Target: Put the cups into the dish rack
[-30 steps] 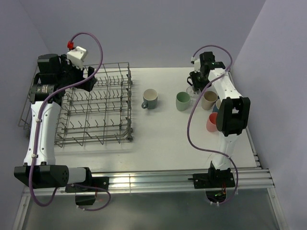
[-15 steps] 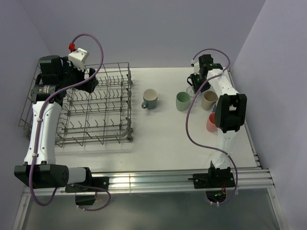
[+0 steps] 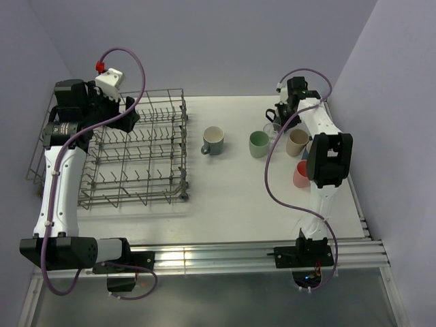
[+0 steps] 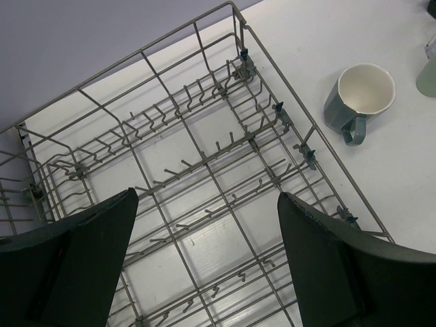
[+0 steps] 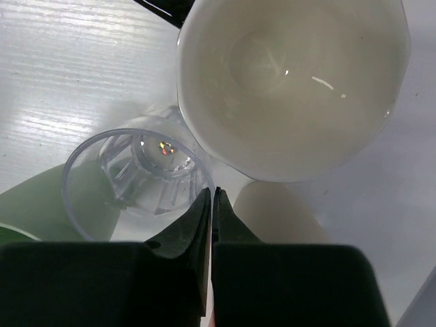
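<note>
We are hanging the left gripper wide open and empty, with the dish rack directly beneath its fingers and no cup showing in it. Off to its right a grey-blue mug is standing mouth up. The right gripper is pointing down with its jaws pressed together and nothing visible between them. Just left of its tips a clear tumbler is standing upright, its axis vertical, and a beige mug is crowding in ahead. This arm is far nearer the tumbler, so we are judging that a grasp needs the jaws reopened astride the rim. We are finding no writing.
</note>
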Robot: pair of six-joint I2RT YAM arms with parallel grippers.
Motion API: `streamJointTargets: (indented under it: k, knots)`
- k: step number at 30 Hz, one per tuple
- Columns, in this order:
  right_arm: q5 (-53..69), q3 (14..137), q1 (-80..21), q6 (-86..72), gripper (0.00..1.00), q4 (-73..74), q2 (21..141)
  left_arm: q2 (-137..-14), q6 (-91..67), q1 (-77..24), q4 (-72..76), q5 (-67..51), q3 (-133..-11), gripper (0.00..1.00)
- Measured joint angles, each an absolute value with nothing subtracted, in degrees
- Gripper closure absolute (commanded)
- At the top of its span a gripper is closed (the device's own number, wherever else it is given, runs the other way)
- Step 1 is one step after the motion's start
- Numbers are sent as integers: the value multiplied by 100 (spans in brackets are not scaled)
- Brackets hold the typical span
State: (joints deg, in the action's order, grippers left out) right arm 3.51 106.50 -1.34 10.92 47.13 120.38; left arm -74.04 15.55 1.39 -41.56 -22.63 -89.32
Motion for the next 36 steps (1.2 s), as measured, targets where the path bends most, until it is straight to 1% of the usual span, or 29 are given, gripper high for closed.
streamJointTargets:
  k: [8,16,19,20,22,23,29,34,36]
  knots:
    - [681,10650,19,939,100,4722,12022,-7400,1529,139,-4193,-2263,-8932,8]
    - [705,10650,106,943,100,4748,12011,-7400,1525,126,-4278,-2263,-8932,8]
    - [696,10650,106,941,92,4766,12011,-7400,1527,126,-4281,-2261,-8932,8]
    - [692,10650,106,941,87,4768,12011,-7400,1527,123,-4283,-2259,-8932,8]
    - [683,10650,106,934,82,4768,12011,-7400,1527,123,-4285,-2257,-8932,8]
    - [672,10650,104,923,78,4768,12014,-7400,1527,123,-4287,-2259,-8932,8]
    - [648,10652,102,882,72,4775,12027,-7402,1527,106,-4289,-2257,-8932,8]
    - [648,10667,99,869,72,4814,12073,-7404,1527,86,-4289,-2252,-8932,8]
    - [648,10696,99,860,75,4825,12112,-7411,1527,82,-4289,-2237,-8932,8]
